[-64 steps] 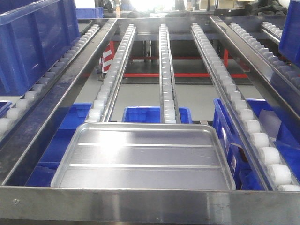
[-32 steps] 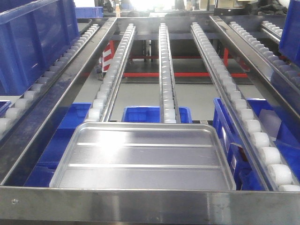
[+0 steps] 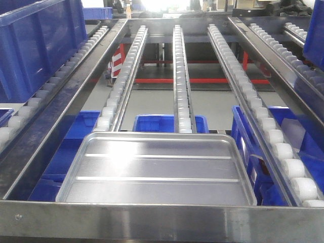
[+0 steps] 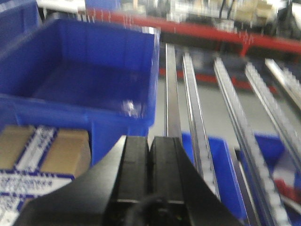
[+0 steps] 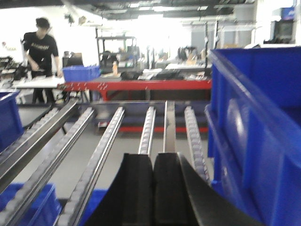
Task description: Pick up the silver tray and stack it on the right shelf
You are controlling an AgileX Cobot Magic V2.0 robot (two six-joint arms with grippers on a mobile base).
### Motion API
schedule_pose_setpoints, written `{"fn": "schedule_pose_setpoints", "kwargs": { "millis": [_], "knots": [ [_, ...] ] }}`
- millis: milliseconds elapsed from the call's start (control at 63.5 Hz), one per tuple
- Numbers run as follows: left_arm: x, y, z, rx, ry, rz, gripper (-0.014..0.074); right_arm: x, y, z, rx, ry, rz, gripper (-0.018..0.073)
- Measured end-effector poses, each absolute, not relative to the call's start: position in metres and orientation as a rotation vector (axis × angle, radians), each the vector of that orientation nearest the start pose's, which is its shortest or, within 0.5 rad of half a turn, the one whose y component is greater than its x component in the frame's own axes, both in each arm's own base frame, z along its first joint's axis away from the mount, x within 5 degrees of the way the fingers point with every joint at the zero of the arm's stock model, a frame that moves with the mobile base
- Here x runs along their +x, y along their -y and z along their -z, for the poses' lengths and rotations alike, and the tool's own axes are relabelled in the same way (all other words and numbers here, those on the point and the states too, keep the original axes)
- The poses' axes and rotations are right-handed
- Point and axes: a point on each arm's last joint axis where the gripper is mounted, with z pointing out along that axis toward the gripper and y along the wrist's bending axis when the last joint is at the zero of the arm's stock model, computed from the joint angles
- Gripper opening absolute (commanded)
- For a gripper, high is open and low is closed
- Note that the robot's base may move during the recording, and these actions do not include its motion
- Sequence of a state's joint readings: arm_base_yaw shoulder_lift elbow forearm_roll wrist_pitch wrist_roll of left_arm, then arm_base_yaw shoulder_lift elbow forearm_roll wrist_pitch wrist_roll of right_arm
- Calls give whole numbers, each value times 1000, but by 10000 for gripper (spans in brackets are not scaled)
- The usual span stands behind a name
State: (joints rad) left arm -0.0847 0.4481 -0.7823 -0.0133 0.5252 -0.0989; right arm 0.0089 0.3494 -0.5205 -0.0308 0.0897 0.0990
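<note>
Both jaws are pressed shut on nothing. In a blurred view the left black gripper (image 4: 149,141) hangs near a large blue plastic bin (image 4: 94,80), apparently above a printed cardboard box (image 4: 42,150). In the centre, the shiny rectangular silver tray (image 3: 157,169) lies flat on the steel-framed centre rack (image 3: 162,223), against its front bar, covering the near ends of two white roller rails (image 3: 178,76). The right black gripper (image 5: 153,157) hangs beside a second blue plastic bin (image 5: 254,132).

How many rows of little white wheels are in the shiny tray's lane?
3: left row of white rollers and middle row run to the shiny rectangular metal tray; right row passes beside it. More rows lie in neighbouring lanes.
</note>
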Motion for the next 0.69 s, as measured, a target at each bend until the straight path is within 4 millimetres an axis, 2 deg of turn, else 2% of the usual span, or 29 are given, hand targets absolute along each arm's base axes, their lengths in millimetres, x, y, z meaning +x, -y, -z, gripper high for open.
{"fn": "schedule_pose_setpoints", "kwargs": {
  "millis": [63, 110, 236, 299, 394, 567, 693],
  "knots": [
    [87, 11, -396, 14, -1760, 177, -77, 85, -4, -356, 19, -1464, -91, 100],
    [97, 16, -395, 58, -1811, 189, -29, 92, -7, -353, -5, -1516, -116, 150],
    [120, 33, -382, 186, -1938, 266, 248, 110, -22, -342, -103, -1647, -200, 337],
    [130, 43, -375, 234, -1995, 310, 335, 117, -31, -336, -164, -1704, -244, 405],
    [144, 57, -364, 299, -2068, 358, 349, 127, -48, -326, -246, -1780, -319, 461],
    [162, 86, -345, 434, -2172, 414, 349, 144, -78, -305, -303, -1990, -464, 463],
    [167, 104, -338, 511, -2192, 455, 349, 157, -90, -293, -280, -2123, -506, 459]
  ]
}}
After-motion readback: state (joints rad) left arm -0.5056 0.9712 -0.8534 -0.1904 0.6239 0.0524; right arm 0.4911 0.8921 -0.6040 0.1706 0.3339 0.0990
